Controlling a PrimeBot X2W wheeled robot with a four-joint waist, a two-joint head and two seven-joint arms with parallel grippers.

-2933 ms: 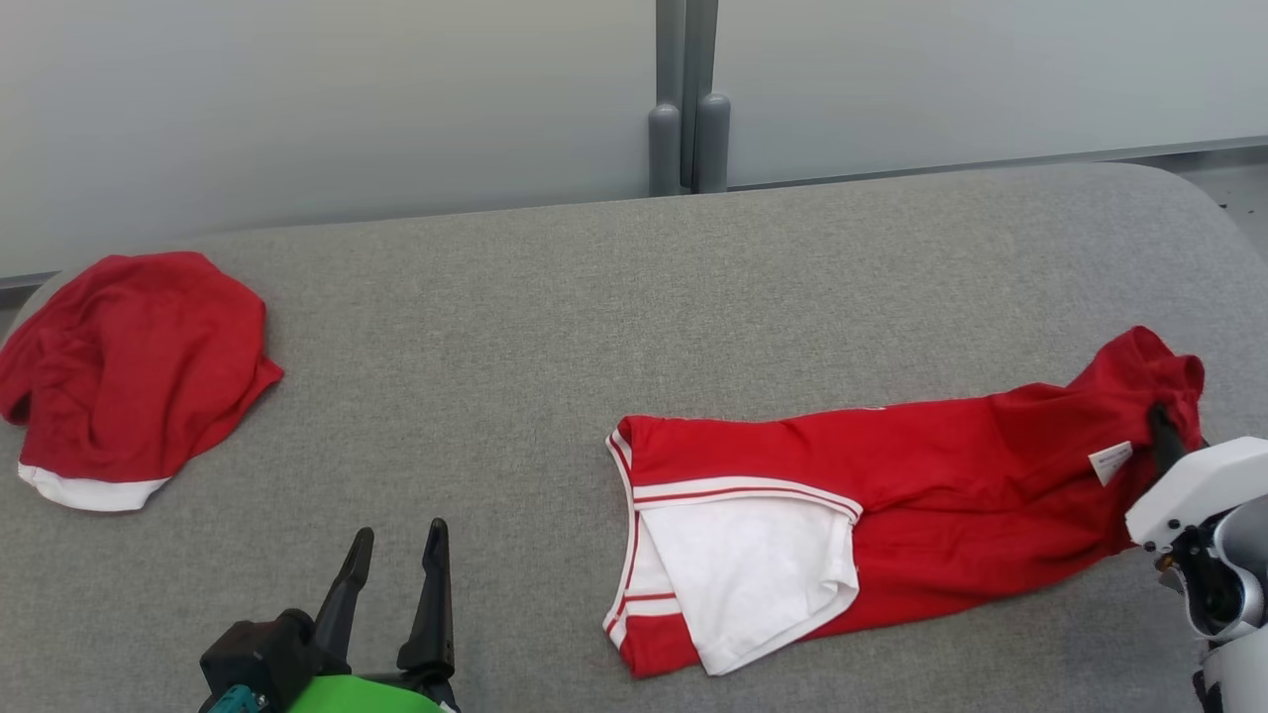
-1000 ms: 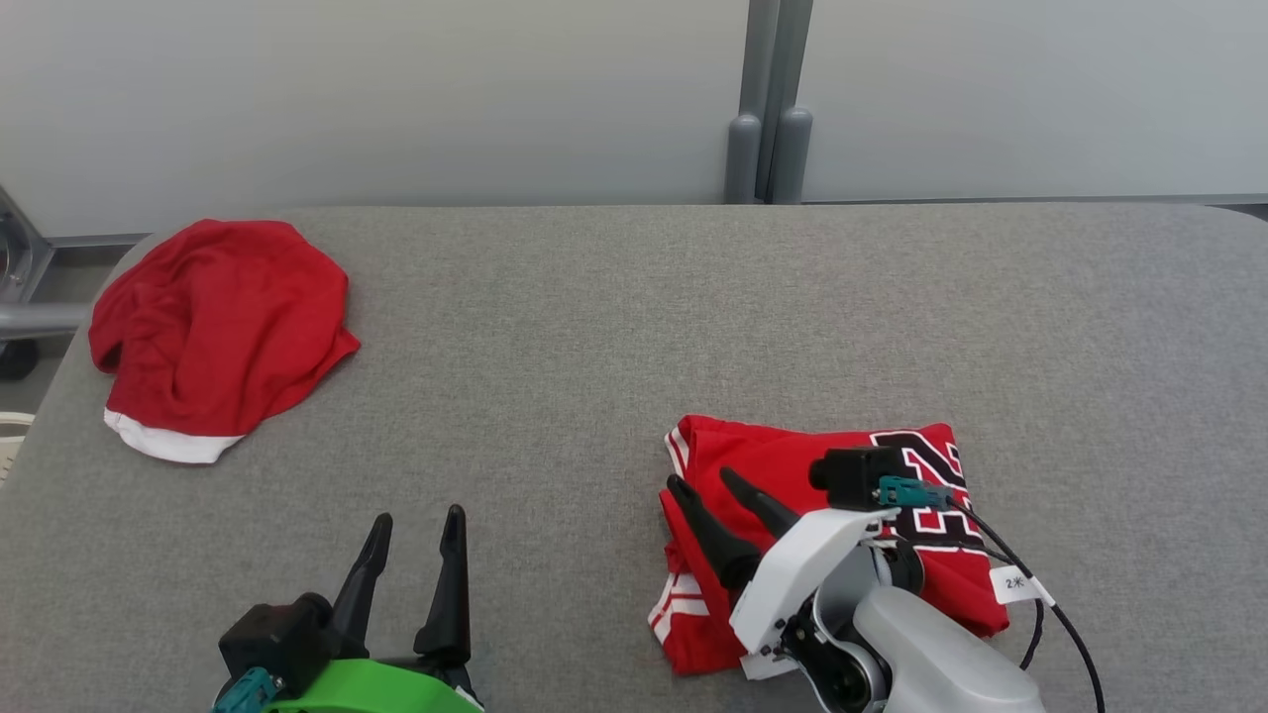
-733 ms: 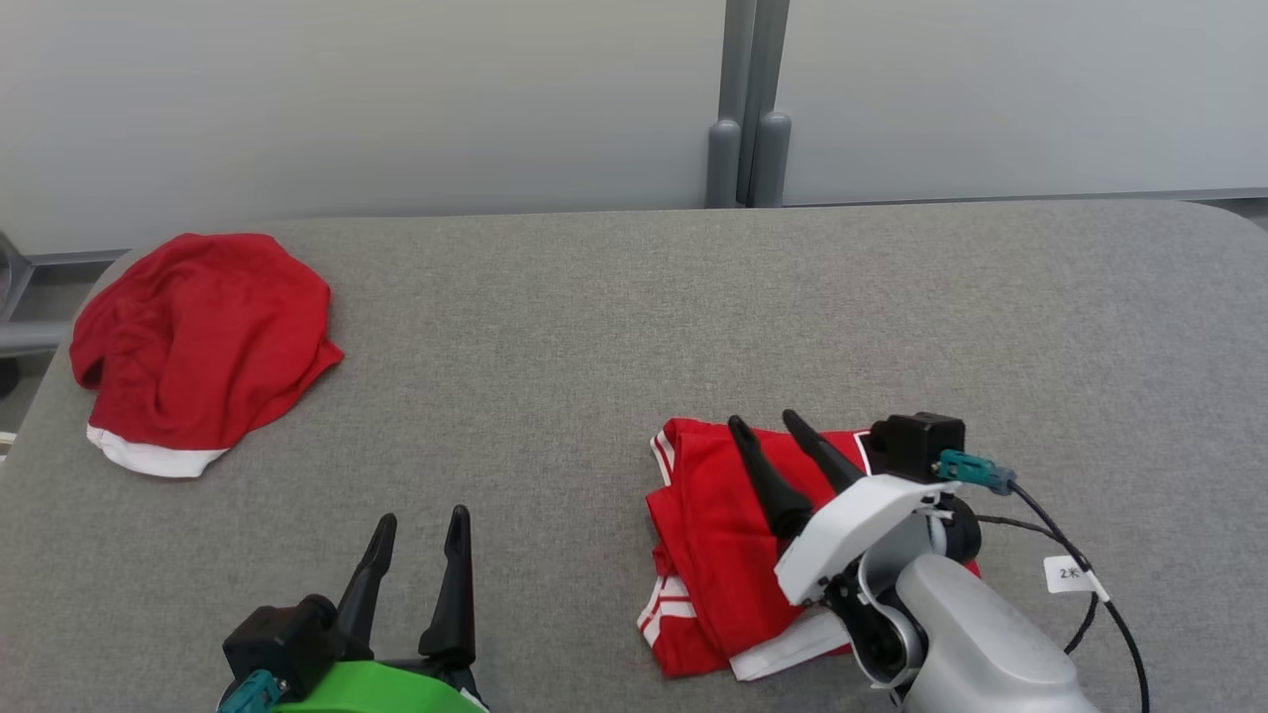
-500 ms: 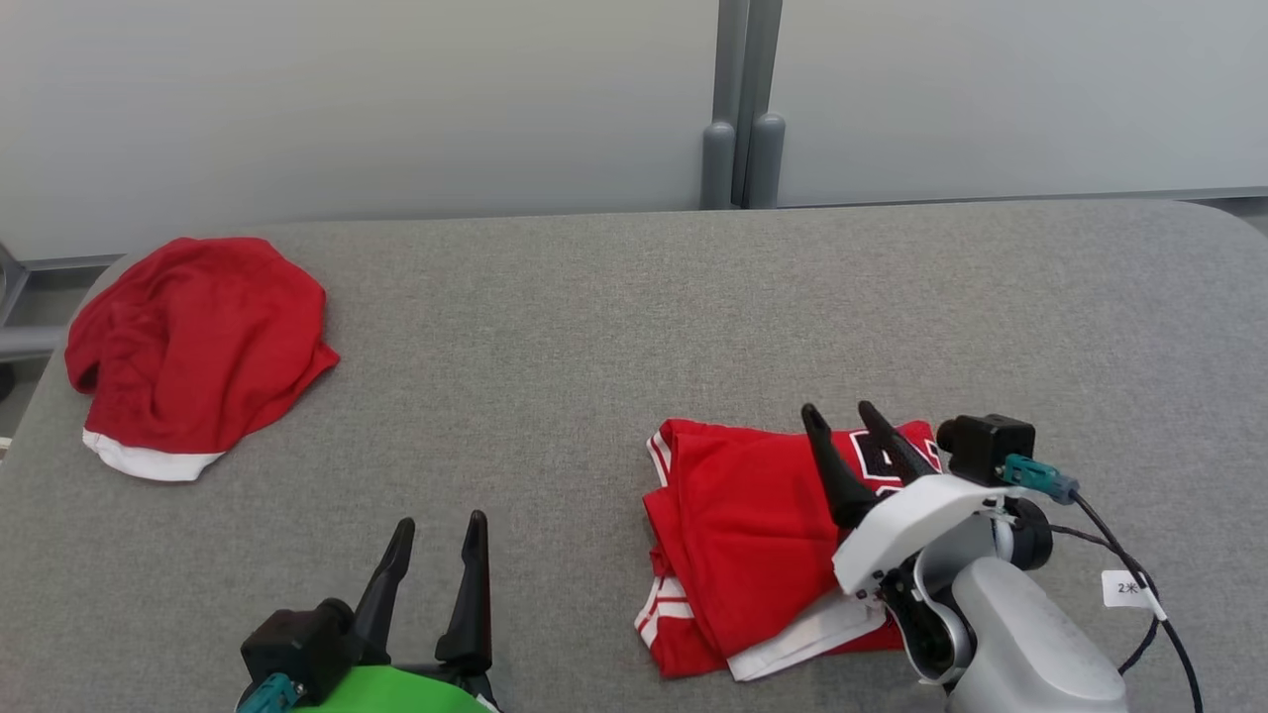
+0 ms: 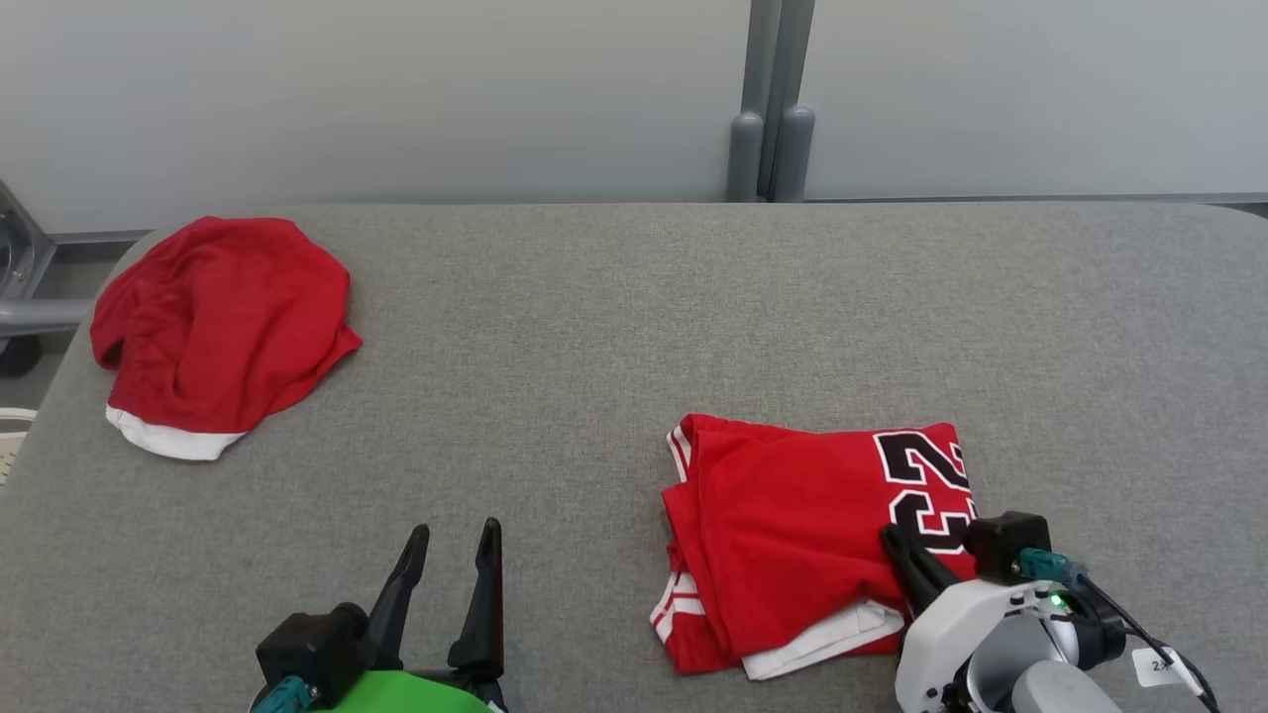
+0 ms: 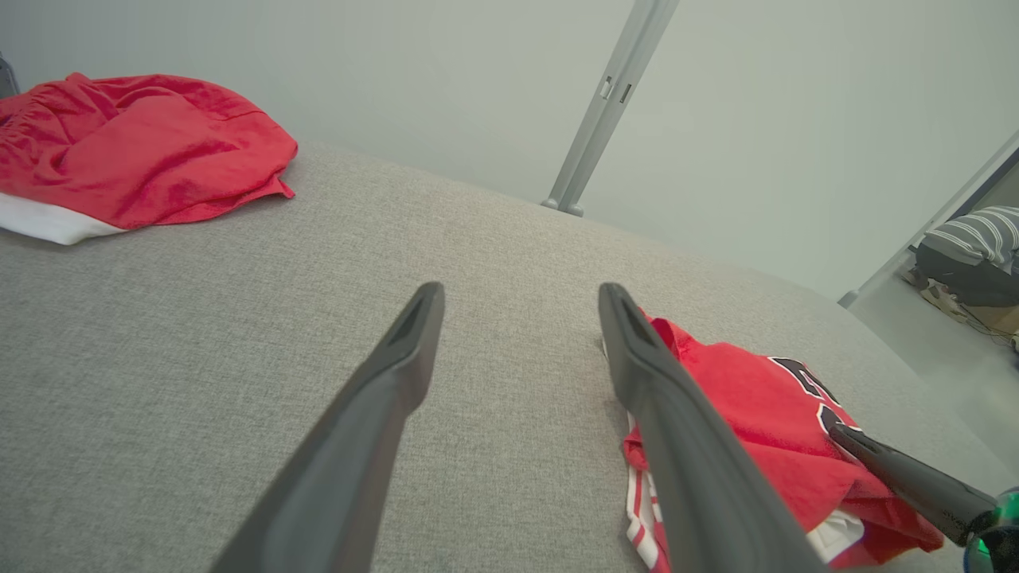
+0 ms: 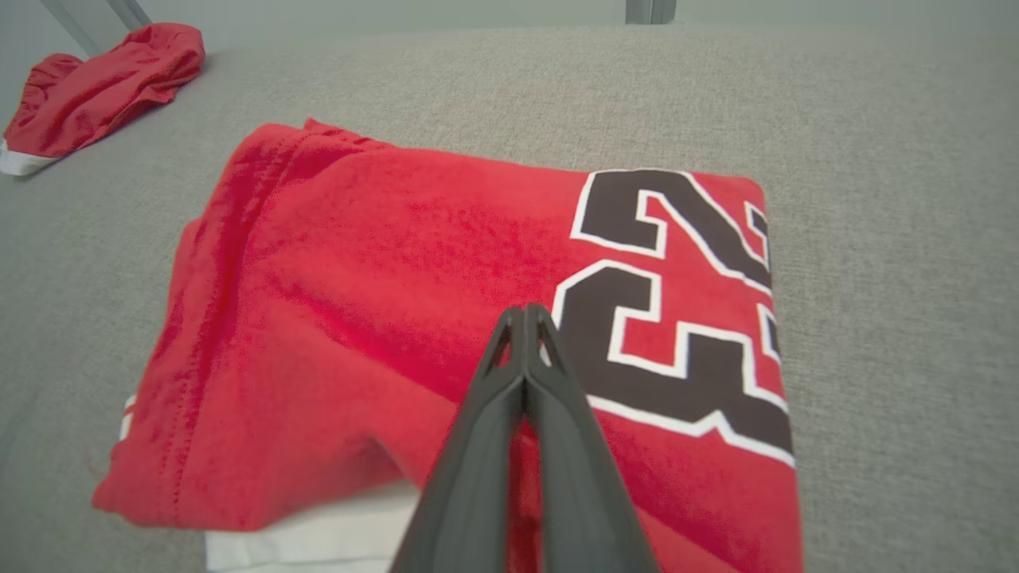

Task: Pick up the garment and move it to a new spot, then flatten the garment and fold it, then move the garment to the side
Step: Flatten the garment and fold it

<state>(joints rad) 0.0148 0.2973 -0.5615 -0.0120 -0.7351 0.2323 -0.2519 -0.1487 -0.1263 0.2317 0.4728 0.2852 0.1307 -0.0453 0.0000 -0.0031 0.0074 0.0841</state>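
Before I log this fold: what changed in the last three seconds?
The red jersey, then stretched out and held at one end by the right gripper, now lies folded, black number up. The right gripper has let go, drawn back toward the robot and shut. The open left gripper and the crumpled red garment stayed.

Soft matt red knit makes up the folded jersey [image 5: 792,525], its number [image 7: 629,215] a smoother print, on a table [image 5: 594,317] covered in coarse grey woven cloth. The crumpled garment [image 5: 218,317] at the far left corner is the same matt cloth. The right gripper [image 7: 525,312] is dull dark plastic.
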